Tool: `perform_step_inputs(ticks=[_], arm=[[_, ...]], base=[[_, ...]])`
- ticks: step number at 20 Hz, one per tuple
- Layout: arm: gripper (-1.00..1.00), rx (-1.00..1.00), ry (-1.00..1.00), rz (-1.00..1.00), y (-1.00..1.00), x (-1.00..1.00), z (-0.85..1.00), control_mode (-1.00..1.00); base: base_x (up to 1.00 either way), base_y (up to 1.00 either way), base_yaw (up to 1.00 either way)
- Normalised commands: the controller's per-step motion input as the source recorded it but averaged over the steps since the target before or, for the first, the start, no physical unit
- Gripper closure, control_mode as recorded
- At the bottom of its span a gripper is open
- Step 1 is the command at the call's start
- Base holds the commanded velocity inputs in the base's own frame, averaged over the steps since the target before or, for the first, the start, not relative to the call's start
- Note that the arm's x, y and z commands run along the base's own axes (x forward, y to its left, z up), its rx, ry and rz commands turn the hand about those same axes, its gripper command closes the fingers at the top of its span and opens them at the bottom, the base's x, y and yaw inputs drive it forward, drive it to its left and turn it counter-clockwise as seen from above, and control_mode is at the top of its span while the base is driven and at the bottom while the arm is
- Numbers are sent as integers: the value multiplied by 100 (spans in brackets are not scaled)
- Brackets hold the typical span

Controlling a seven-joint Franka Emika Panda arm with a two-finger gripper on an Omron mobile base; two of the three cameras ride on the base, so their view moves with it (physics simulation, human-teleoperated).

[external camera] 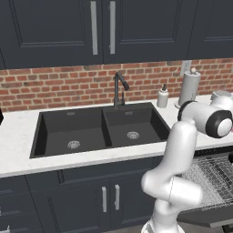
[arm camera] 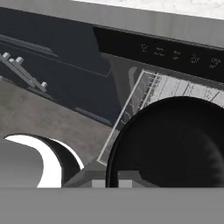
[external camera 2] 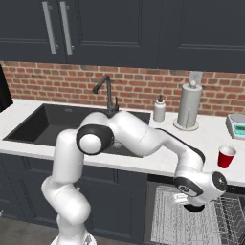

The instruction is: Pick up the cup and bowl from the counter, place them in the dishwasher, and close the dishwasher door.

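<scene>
The black bowl sits right up against the lens, pinched at its rim by the shut gripper over the dishwasher rack; the red cup stands on the counter near the scale; door's down.

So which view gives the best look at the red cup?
The right base view: the red cup stands upright on the counter, in full sight, to the right of the paper towel holder. I can't make it out in the left base view. The hand view looks down toward the dishwasher rack, not along the counter.
</scene>
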Motion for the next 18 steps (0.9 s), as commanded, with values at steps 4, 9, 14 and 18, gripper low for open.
perform_step_inputs(ticks=[4,9,14,18], arm=[[100,0,-2,16,0,0,-62,-100],[100,0,-3,7,0,0,-25,-100],[100,8,-1,0,0,0,-5,-100],[100,26,-11,0,0,0,-7,-100]], base=[[0,0,0],[0,0,0],[0,0,0],[0,0,0]])
